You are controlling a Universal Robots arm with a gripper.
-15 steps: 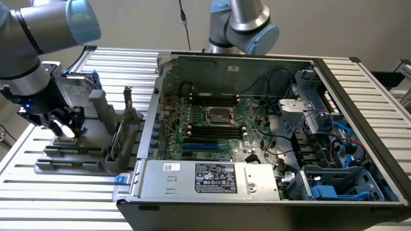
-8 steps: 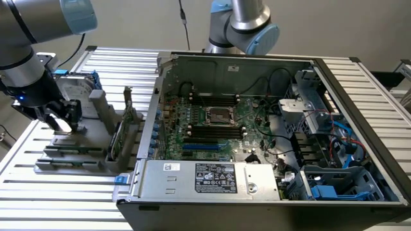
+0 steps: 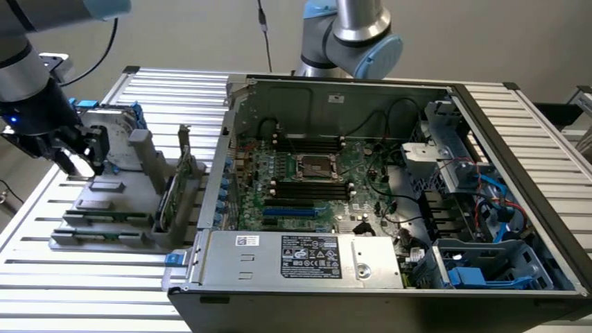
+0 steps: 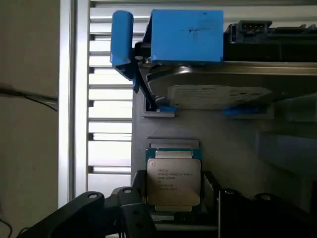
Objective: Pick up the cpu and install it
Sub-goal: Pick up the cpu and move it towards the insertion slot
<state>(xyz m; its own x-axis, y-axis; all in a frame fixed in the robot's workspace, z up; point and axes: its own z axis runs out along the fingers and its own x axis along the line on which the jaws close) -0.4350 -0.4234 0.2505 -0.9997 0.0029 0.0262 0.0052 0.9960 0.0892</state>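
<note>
**Exterior view.** The hand [image 3: 82, 159] hangs over a grey moulded fixture [image 3: 111, 208] on the ribbed aluminium counter [image 3: 55, 277], at the exterior view's left. The socket [image 3: 315, 166], a dark metal-framed square on the green motherboard [image 3: 306, 201], appears unoccupied, so installation is judged not begun.

**Wrist view.** The cpu [image 4: 173, 181], a thin square with a matt silver-grey lid, is held flat between the black fingers [image 4: 131, 213]. Beyond it sits a silver hard drive [image 4: 218, 94] in a blue plastic bracket [image 4: 185, 34].
</note>
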